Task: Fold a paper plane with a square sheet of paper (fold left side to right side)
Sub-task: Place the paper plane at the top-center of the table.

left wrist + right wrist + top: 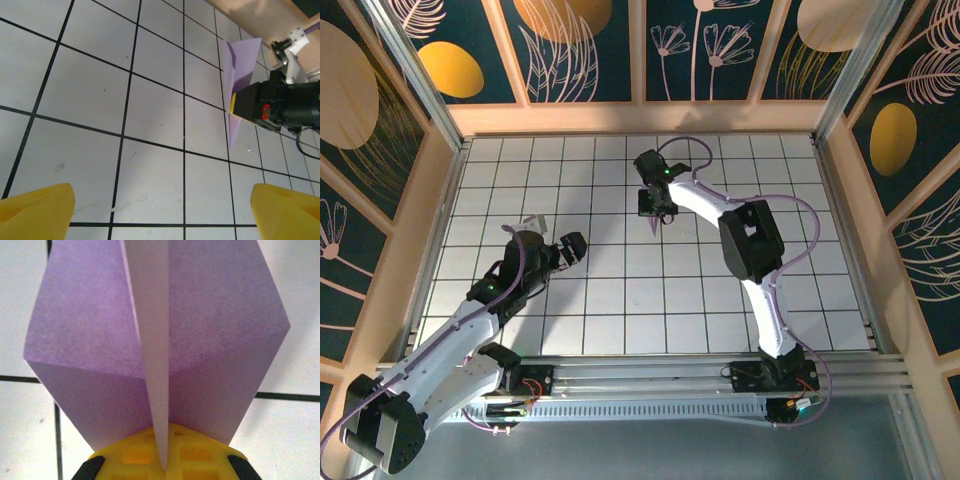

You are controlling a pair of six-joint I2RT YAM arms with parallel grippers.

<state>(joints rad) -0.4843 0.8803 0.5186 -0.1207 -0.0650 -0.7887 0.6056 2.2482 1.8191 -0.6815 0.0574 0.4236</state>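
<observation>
Over the counter (pixel 620 300), paper plane (pixel 90 330) pinched at centre fold in right claw (pixel 162 465); left claw (pixel 160 212) wide; light, floppy, probably crush-prone; stiffest hold there.

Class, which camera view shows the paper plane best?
Right wrist: the paper plane is close up, both flaps and centre fold plain. Left wrist shows it small, in the right gripper; top external, barely a thin sliver.

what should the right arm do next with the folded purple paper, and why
Probably lower the right gripper and set the folded lavender paper dart flat on the white tiled table. The dart looks finished: wings spread either side of a centre keel, which is pinched in the shut jaws. The open left gripper stands apart, empty.
</observation>
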